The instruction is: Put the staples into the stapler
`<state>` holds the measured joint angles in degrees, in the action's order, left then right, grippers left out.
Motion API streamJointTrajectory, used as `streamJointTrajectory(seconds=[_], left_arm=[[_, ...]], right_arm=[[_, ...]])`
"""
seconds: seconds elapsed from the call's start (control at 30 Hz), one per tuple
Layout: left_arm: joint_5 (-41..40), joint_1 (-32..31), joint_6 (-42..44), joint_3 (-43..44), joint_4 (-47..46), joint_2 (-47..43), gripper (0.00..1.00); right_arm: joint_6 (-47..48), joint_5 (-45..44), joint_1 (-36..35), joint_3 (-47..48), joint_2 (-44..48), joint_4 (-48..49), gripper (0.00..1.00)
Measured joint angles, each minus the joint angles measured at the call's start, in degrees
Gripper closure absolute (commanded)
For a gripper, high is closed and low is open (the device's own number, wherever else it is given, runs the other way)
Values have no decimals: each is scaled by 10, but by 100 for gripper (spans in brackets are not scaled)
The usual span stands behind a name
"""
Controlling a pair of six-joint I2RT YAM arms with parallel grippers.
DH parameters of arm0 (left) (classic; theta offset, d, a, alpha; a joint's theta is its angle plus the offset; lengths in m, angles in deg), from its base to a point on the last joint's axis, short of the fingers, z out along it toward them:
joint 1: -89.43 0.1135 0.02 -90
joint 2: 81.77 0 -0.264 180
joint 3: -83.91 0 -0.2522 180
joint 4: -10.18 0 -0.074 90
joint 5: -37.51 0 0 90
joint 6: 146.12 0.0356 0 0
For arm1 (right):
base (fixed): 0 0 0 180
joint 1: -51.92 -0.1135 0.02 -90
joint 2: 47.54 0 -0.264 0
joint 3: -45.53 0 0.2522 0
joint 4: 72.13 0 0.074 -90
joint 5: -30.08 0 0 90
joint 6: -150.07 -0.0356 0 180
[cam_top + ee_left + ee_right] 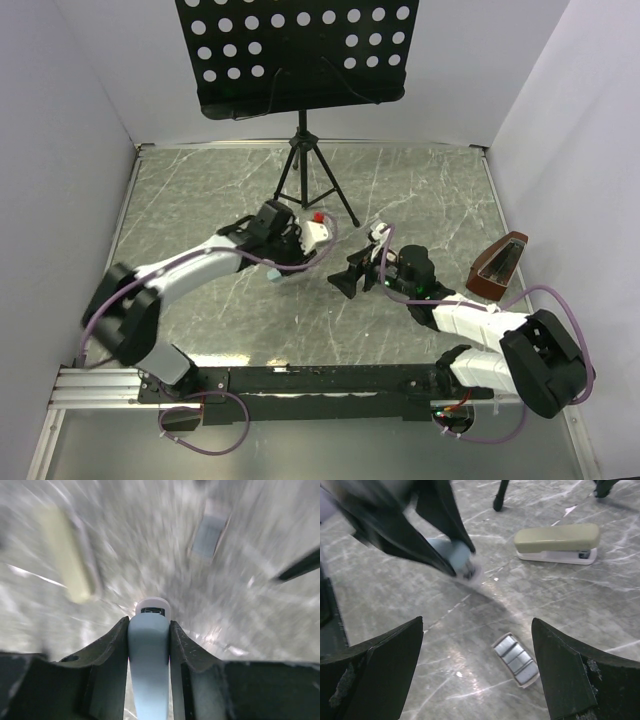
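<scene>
As viewed from above, a grey marbled table [190, 200] bore two arms, a perforated black music stand [300, 50] on a tripod [305, 175] at the far side, and a brown open box near the right edge, well apart from everything else.

- Left gripper [274, 268]: reached to the middle of the table; its fingers [112, 650] pressed against both sides of a pale blue stapler [149, 650] and were clamped on it; the stapler's white nose pointed down toward the table; the wrist view was blurred, so whether the nose touched the surface could not be told.
- Right gripper [477, 625]: hung over the table just to the right of the left one; its fingers [375, 670] stood wide apart and held nothing.
- Staples [516, 659]: a small open box of silvery-grey strips laid side by side; it lay flat on the table below the gap between the right gripper's fingers and touched neither; it was near the pale blue stapler but apart from it; the left wrist view showed it only as a blurred pale rectangle ahead of the left gripper.
- Beige stapler [557, 542]: had a white base and lay shut on the table beyond the staples, toward the tripod's feet, apart from both grippers.
</scene>
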<state>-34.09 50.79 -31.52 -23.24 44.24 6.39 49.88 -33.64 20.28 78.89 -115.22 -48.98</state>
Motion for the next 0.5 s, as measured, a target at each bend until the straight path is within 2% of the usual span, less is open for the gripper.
streamJointTrajectory(seconds=[0.13,0.23,0.37,0.5], left_arm=[[14,0,-46,-22,-47,-107,99],[31,-2,-103,-69,-121,-200,99],[42,-17,-168,-140,-204,-294,99],[47,-34,-222,-187,-244,-348,99]], right_arm=[[-32,6,-9,0,19,-8,5],[-49,-7,-32,14,59,-47,6],[-76,-56,-71,57,122,-102,6],[-105,-109,-109,92,167,-142,7]])
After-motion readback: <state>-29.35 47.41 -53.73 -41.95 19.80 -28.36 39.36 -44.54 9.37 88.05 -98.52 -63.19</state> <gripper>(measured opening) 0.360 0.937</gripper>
